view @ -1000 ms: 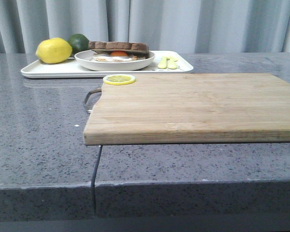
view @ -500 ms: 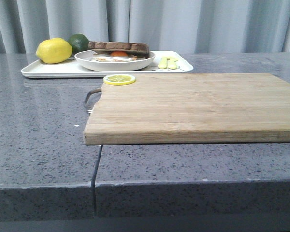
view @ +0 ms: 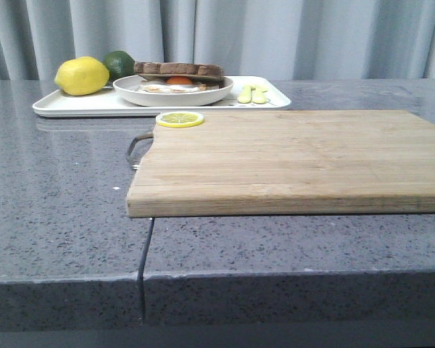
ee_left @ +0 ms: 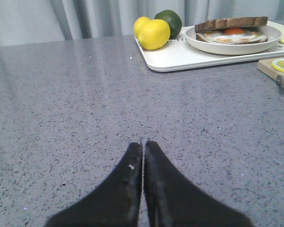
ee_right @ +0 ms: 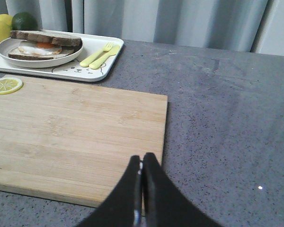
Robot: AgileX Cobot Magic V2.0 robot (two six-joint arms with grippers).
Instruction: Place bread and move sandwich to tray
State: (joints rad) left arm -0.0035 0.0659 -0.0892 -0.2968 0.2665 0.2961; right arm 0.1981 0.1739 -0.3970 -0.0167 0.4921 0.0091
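Observation:
The sandwich (view: 178, 78) sits on its round white plate (view: 172, 95) on the white tray (view: 80, 106) at the back left. The bread (view: 179, 69) lies as the top slice over the fried egg. Neither gripper shows in the front view. In the left wrist view my left gripper (ee_left: 143, 143) is shut and empty over bare grey counter, with the sandwich (ee_left: 232, 29) and tray (ee_left: 180, 57) well beyond it. My right gripper (ee_right: 142, 158) is shut and empty over the near corner of the cutting board, far from the sandwich (ee_right: 42, 43) and tray (ee_right: 73, 71).
A wooden cutting board (view: 290, 156) fills the middle and right of the counter, a lemon slice (view: 179, 119) on its far left corner. The tray also holds a lemon (view: 82, 76), a lime (view: 119, 64) and yellow cutlery (view: 252, 94). A curtain hangs behind.

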